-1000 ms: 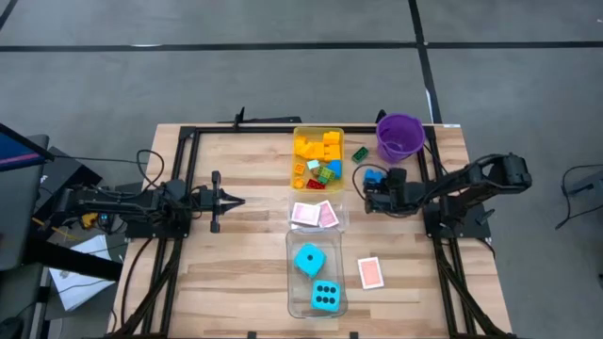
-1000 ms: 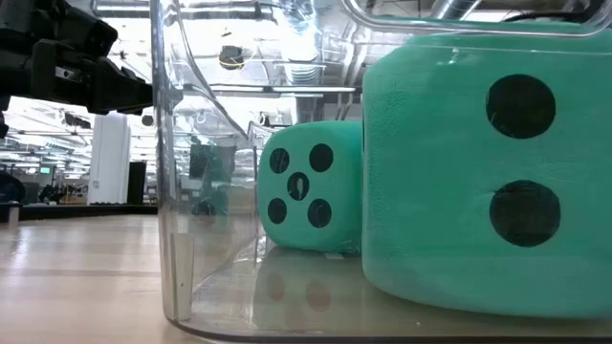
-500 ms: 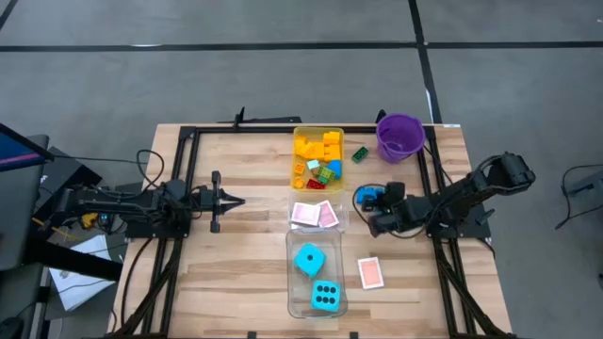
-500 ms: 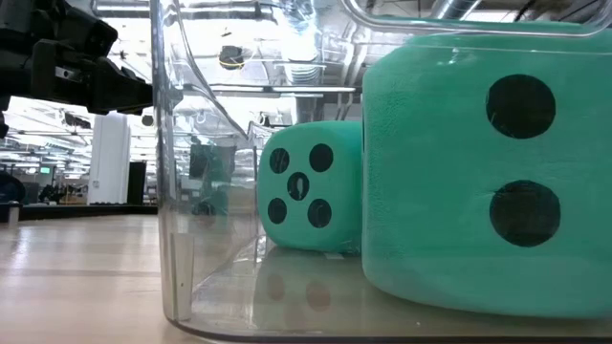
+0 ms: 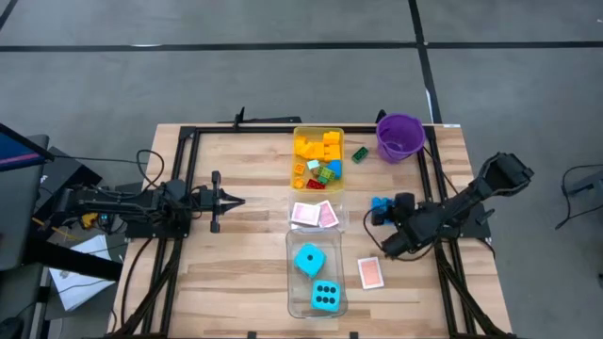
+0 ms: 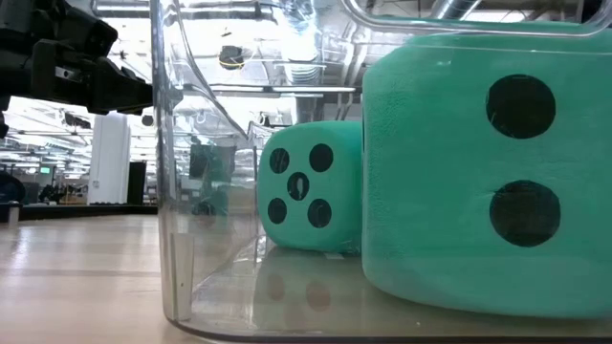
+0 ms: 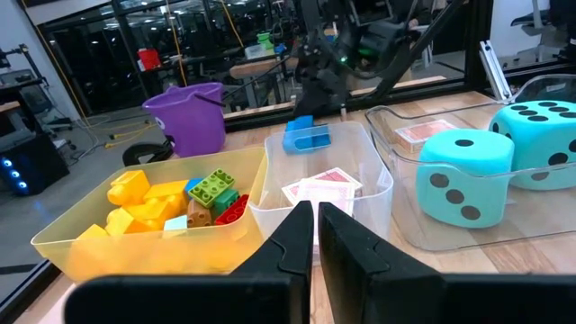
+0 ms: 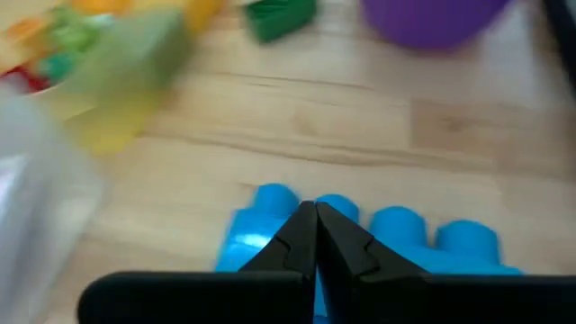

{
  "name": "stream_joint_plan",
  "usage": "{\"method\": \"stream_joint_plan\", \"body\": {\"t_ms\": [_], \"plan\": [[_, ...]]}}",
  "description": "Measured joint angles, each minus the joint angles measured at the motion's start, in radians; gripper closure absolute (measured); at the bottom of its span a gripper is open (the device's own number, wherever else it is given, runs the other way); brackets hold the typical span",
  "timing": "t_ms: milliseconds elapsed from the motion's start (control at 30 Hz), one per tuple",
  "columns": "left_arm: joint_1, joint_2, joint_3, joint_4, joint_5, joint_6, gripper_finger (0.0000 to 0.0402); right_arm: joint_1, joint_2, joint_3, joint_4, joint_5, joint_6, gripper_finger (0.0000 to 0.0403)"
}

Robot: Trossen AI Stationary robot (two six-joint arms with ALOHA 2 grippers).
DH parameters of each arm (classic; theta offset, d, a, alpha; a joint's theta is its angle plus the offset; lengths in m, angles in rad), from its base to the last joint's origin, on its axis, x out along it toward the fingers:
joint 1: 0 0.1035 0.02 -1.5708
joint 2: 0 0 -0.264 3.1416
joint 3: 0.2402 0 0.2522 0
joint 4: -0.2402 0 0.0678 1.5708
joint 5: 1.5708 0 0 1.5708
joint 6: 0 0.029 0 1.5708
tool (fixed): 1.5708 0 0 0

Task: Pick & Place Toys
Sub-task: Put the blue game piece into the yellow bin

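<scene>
Near table's right edge | right end effector pressed together, moved nearer | blue brick seemingly held

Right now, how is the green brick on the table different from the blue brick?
The green brick is small and dark green; the blue brick is bigger and bright blue. The green brick sits beside the purple bucket, near the yellow-tinted tray; the blue brick is farther from them, held in the right pincer. Only the green brick lies loose on the wooden table, outside every tray.

Pale matt wooden table, clear glossy plastic tray, soft matt cyan dice.
</scene>
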Motion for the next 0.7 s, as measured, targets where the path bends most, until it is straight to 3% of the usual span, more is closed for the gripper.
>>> {"method": "stream_joint_plan", "body": {"t_ms": [167, 300, 500, 700], "plan": [[0.0, 0.0, 0.0, 0.0, 0.0, 0.0, 0.0385, 0.028, 0.0, 0.061, -0.015, 0.014, -0.209, 0.0396], [0.0, 0.0, 0.0, 0.001, 0.0, 0.0, 0.0385, 0.013, -0.001, 0.143, -0.123, -0.023, -0.369, 0.0358], [0.0, 0.0, 0.0, 0.001, 0.0, 0.0, 0.0385, -0.082, -0.013, 0.278, -0.317, -0.19, -0.646, 0.0247], [0.0, 0.0, 0.0, 0.002, 0.0, 0.0, 0.0385, -0.227, -0.117, 0.309, -0.307, -0.292, -0.952, 0.0117]]}}
